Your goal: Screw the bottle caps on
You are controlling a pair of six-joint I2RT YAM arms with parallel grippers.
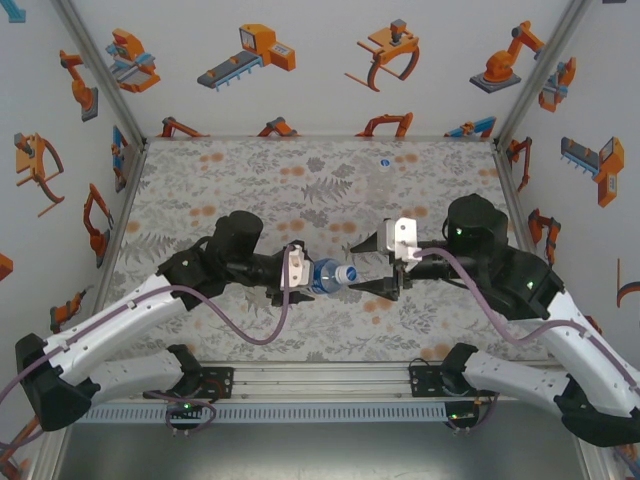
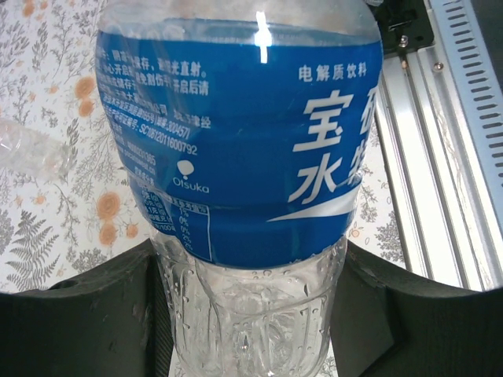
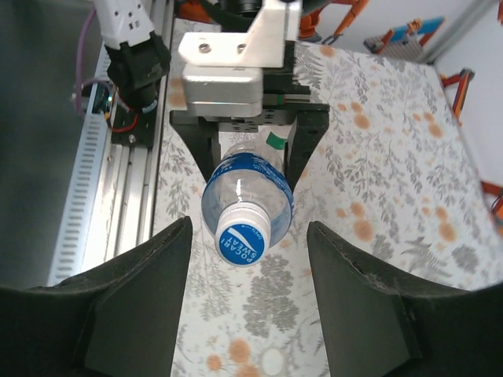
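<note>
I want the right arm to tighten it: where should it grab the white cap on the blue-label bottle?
Grip the cap by its round side wall, coming head-on along the bottle's axis. The left gripper holds the bottle roughly level, cap pointing at the open right gripper, whose fingers stand either side of it.

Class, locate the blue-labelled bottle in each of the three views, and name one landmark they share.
Top external: blue-labelled bottle at centre, in the left gripper.
Left wrist: close up, across the middle.
Right wrist: centre, cap toward the camera.
Shared landmark: the aluminium rail.
</note>
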